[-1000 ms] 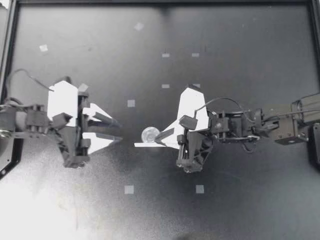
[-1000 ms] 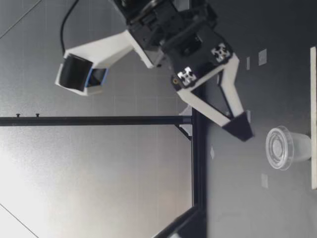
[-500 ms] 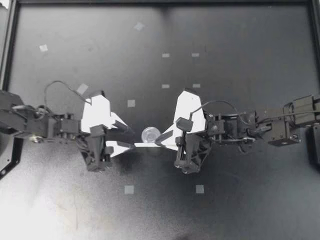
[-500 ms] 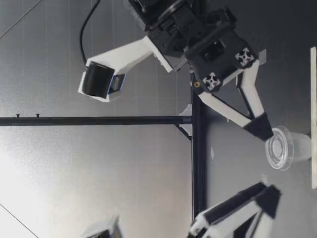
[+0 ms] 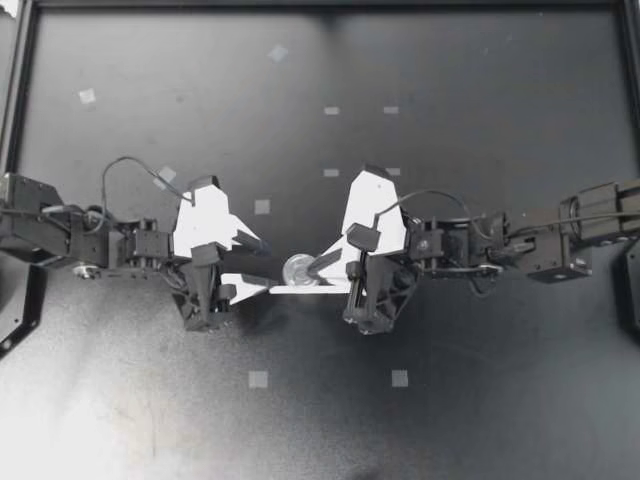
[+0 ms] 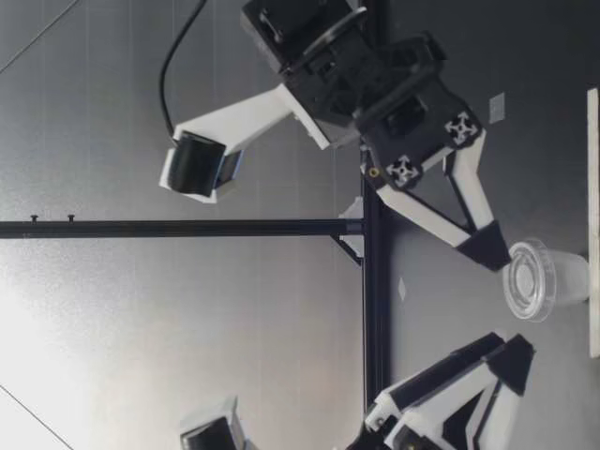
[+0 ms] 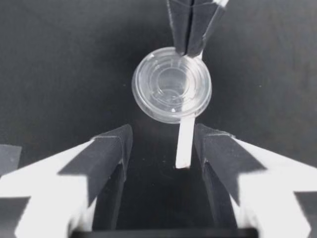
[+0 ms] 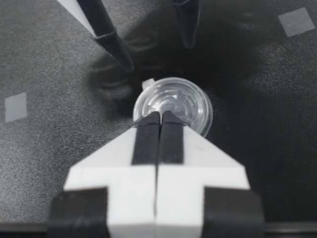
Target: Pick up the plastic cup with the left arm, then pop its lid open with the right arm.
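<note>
Cup [image 5: 297, 268] hemmed between opposing jaws

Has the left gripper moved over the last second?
Yes. In the top view the left gripper has advanced toward the cup; its white body now nearly reaches the tape square, from which it stood far off earlier.

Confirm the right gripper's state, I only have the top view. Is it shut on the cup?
Observer: No. The right wrist view shows the right gripper shut on nothing, its tips at the rim of the cup.
Operator: Left one?
Observer: The left gripper is open; in the left wrist view the end of the white strip lies between its fingers, touching neither.
Operator: Cup upright?
Observer: Yes, the low view shows it standing on the table with its lid on.
</note>
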`<act>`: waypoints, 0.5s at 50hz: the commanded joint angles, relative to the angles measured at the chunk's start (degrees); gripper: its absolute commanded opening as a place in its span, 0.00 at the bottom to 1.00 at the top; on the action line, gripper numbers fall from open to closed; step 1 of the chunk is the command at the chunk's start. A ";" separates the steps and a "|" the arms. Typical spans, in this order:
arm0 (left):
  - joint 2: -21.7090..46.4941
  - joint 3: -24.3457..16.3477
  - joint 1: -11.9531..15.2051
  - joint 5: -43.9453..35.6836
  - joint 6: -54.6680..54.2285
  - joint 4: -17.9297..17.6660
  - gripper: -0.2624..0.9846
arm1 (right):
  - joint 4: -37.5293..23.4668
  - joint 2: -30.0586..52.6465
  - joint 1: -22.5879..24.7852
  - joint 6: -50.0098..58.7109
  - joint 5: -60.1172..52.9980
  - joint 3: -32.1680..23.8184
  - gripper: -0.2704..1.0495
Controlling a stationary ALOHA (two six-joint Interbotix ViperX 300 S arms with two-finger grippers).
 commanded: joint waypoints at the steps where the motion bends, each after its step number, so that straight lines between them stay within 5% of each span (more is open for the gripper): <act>1: 0.00 -1.32 0.26 -0.97 0.18 0.00 0.63 | -0.26 -0.44 -0.53 -0.09 -0.62 -1.41 0.11; 25: 4.22 -2.90 0.26 -3.34 0.70 0.18 0.63 | -0.53 -0.09 -0.79 0.09 -0.09 -1.49 0.11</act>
